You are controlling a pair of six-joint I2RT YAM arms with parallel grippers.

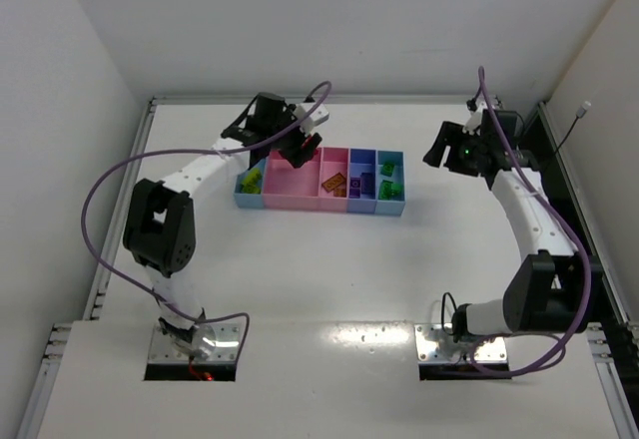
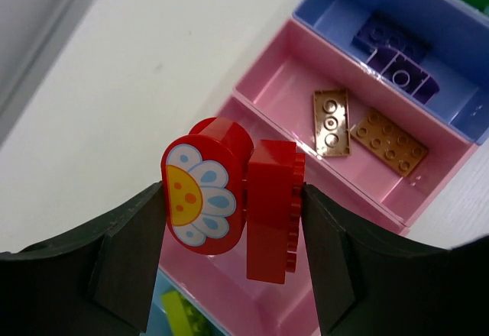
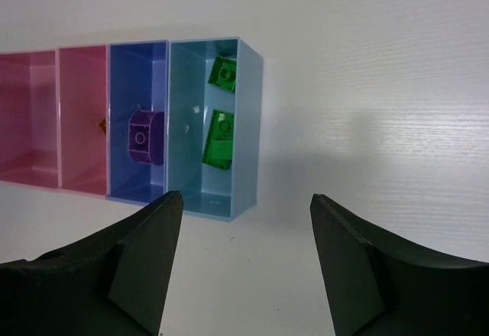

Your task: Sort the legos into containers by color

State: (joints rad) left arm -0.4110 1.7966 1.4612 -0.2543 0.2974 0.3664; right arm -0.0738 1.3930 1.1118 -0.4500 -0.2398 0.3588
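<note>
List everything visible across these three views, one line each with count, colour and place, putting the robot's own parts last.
joined shallow plastic bins: five in a row, light blue ends, two pink, one blue-violet, far middle of the table
red plastic bricks: two, red, one with a flower print, held over the wide pink bin
flat orange plastic plates: two, orange, narrow pink bin
purple plastic bricks: at least two, purple, blue-violet bin
green plastic bricks: three, green, right-end light blue bin
yellow-green plastic brick: at least one, yellow-green, left-end light blue bin
white table: one, white, under everything
left pincer: one, black, shut on the red bricks
right pincer: one, black, open and empty, near the bins' right end
</note>
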